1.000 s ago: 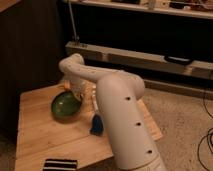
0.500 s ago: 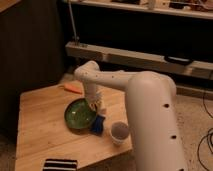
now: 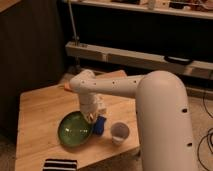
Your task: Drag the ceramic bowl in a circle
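Single view, set high behind the white robot arm, looking down and forward across the light wooden worktop toward dark shelving. The end effector sits mid-frame, at the wide green glazed ceramic bowl.

Gripper — at the end of the white arm, pointing down over the wooden table, its tip at the right rim of the ceramic bowl.

Ceramic bowl — green, glossy inside, round and shallow, held by its rim, just left of and below the gripper.

Blue object — immediately right of the gripper tip, touching or nearly touching the bowl's edge.

Small whitish cup — upright, further right of the gripper, beside the blue object.

Black-and-white striped item — at the table's near edge, well below the gripper.

Orange object — behind the arm's elbow, partly hidden.
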Available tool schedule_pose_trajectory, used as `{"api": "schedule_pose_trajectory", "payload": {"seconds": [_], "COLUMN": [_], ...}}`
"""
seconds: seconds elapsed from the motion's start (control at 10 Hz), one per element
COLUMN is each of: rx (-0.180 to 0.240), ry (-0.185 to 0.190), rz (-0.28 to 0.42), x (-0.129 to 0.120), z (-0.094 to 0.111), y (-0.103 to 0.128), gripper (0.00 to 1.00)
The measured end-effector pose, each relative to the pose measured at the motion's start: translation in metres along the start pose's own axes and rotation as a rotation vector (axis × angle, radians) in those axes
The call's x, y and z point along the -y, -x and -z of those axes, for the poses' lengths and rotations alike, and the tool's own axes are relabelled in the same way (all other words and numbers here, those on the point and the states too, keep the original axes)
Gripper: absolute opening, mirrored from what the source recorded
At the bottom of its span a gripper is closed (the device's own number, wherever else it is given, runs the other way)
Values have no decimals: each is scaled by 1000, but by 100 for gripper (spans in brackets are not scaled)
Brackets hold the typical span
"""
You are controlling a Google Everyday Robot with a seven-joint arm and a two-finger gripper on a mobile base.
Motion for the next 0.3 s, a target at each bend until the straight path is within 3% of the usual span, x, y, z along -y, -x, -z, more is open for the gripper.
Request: {"api": "schedule_pose_trajectory", "payload": {"seconds": [0.3], "rx": [3], "ry": [-52], "rz": [114], "x": [63], "z": [2], "y": [-34], "gripper": [0]}}
